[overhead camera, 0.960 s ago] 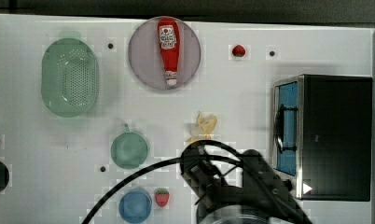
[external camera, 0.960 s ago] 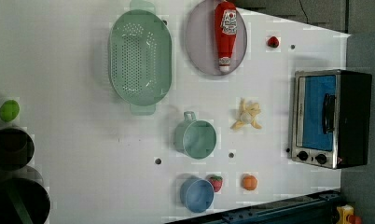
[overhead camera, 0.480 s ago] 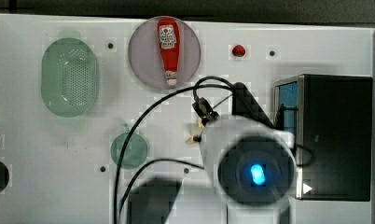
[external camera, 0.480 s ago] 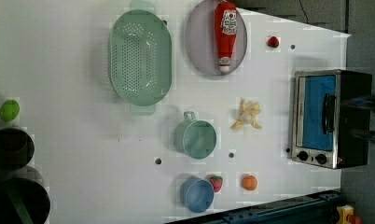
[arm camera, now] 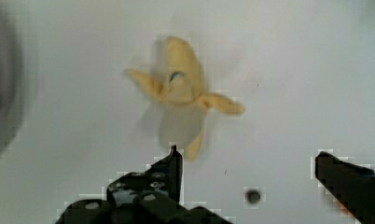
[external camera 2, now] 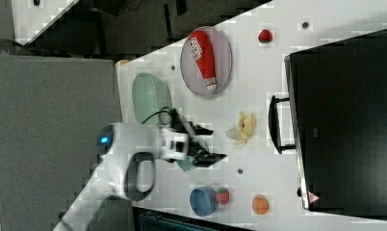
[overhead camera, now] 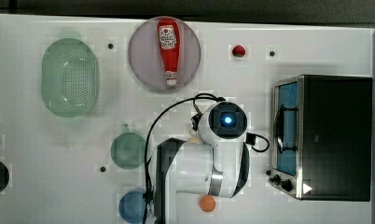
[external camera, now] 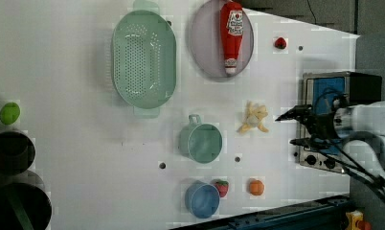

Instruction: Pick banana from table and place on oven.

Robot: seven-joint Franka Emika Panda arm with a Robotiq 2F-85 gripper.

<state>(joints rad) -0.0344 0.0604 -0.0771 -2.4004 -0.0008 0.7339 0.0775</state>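
Note:
The half-peeled banana [external camera: 253, 118] lies on the white table [overhead camera: 316, 46], its peel flaps splayed out, between the green cup and the oven [overhead camera: 335, 135]. In the right view the banana [external camera 2: 243, 129] sits just short of the oven's handle. My gripper [external camera: 285, 130] hangs open above the table, close to the banana on the left view's right. The wrist view has the banana [arm camera: 181, 88] ahead of my gripper [arm camera: 248, 158], nearer one black fingertip [arm camera: 174, 161], with nothing between the fingers. My arm covers most of the banana in the top view.
A ketchup bottle [overhead camera: 167, 44] lies on a round plate. A green colander [overhead camera: 70, 77], green cup [external camera: 201, 142], blue cup [external camera: 201, 199], strawberry [external camera: 221, 188], orange fruit [external camera: 256, 187] and a small red fruit [overhead camera: 238, 51] dot the table. Dark pots [external camera: 11, 152] stand at the left view's left.
My arm has swung up from the top view's lower edge to above the banana. In the left view the gripper has come in from the right, in front of the oven.

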